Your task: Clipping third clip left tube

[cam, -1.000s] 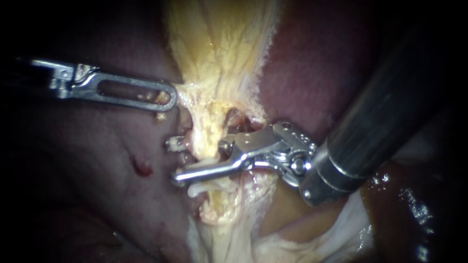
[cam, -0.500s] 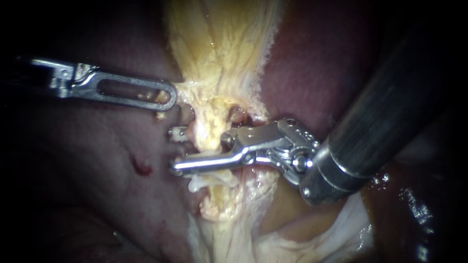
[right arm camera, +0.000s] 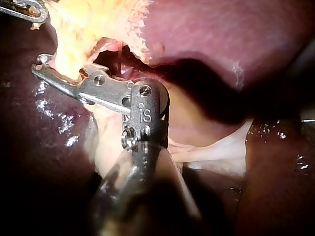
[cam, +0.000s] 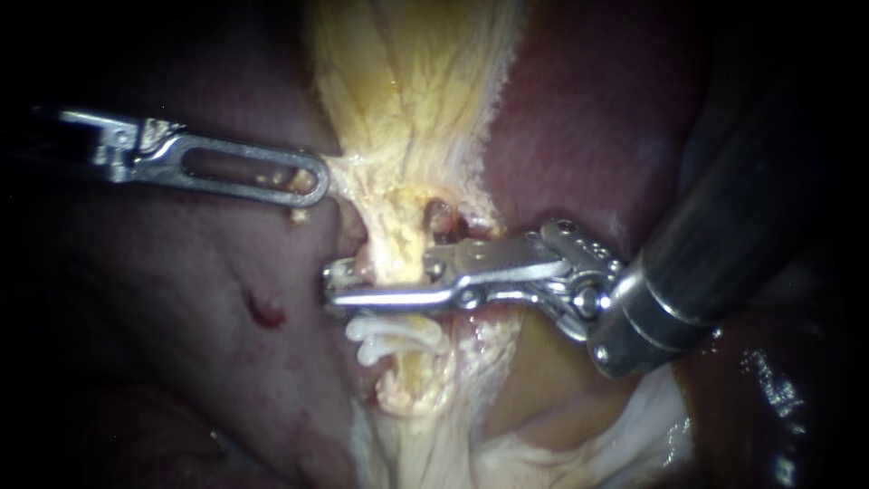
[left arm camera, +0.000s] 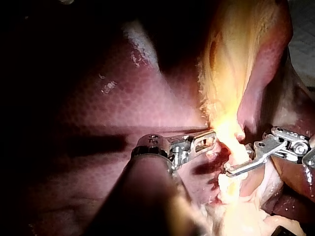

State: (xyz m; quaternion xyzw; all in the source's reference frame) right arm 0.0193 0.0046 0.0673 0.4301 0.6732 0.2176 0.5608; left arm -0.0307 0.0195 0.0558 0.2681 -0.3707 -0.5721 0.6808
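Just above two white clips (cam: 396, 336) on the pale yellow tube (cam: 396, 256), the slender steel right instrument (cam: 339, 282) has its jaws narrowed onto that tube, one jaw touching each side. Higher up, the left instrument (cam: 312, 181), with slotted steel jaws, pinches the edge of the fatty yellow tissue (cam: 407, 100), with dark red liver (cam: 579, 118) alongside.
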